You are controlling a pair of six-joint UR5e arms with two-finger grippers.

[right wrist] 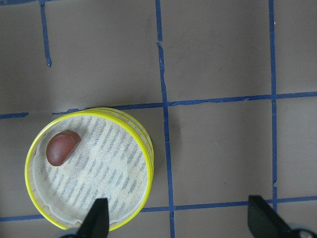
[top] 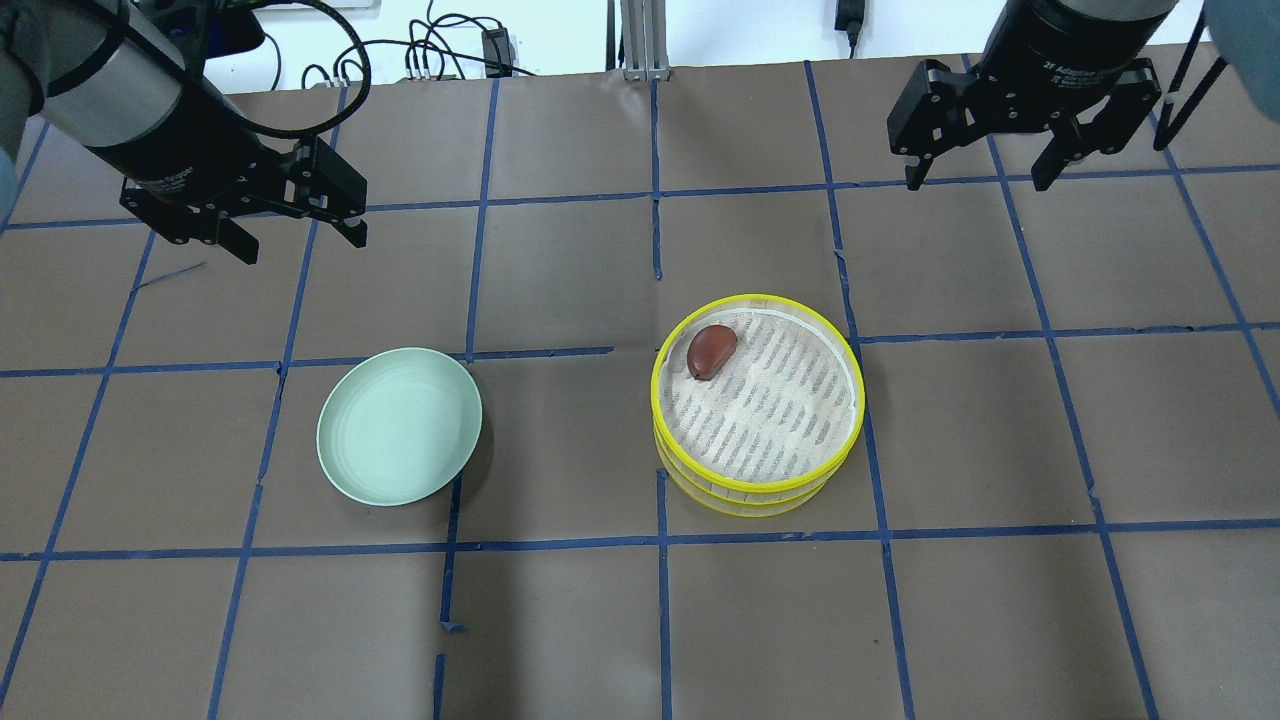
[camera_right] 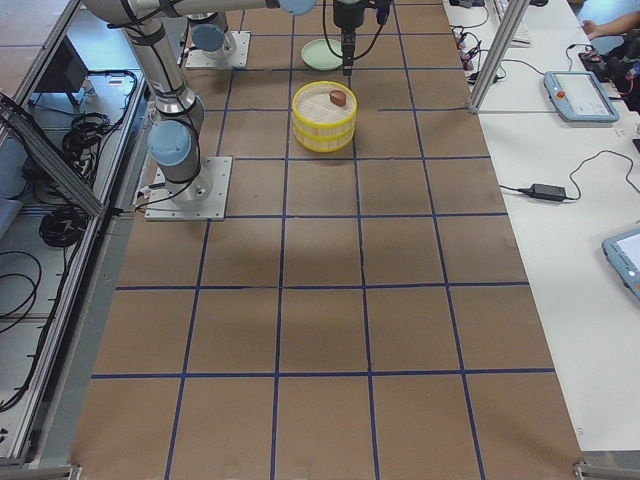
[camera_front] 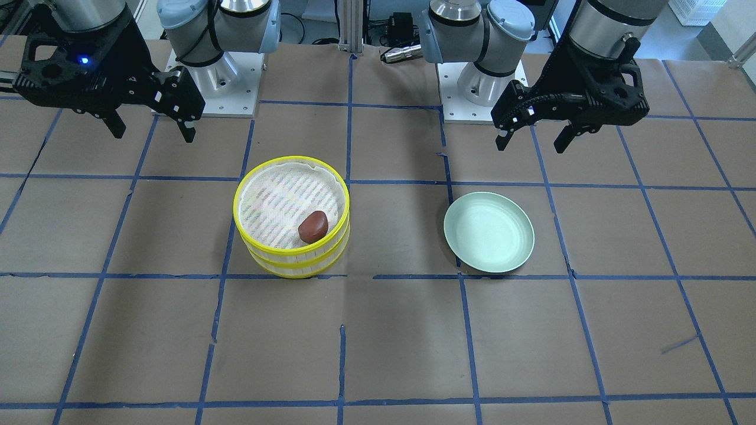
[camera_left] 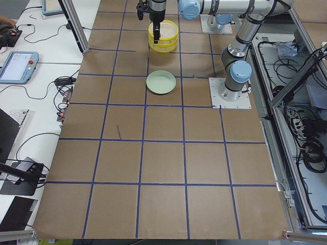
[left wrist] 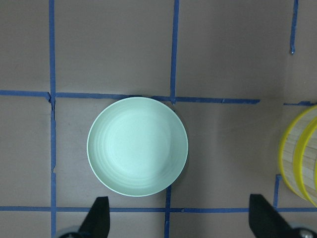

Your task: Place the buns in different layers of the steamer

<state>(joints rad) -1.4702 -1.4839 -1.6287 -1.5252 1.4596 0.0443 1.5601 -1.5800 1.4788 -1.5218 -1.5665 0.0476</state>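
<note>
Left arm: the black two-finger left gripper [top: 300,243] hangs raised above the table, fingers spread wide, holding nothing.
Plate: a pale green round plate [top: 400,425] lies flat on the brown paper-covered table with blue tape grid [top: 560,280], well apart from the trays.
Steamer: two round yellow-rimmed steamer trays [top: 780,410] with pale slatted walls are stacked one on the other; the lower tray's inside is hidden.
Bun: a reddish-brown glossy rounded bun [top: 711,351] rests on the top tray's white slatted floor, close against the rim.
Right arm: the black two-finger right gripper [top: 976,183] hangs raised above the table, fingers parted, empty.
</note>
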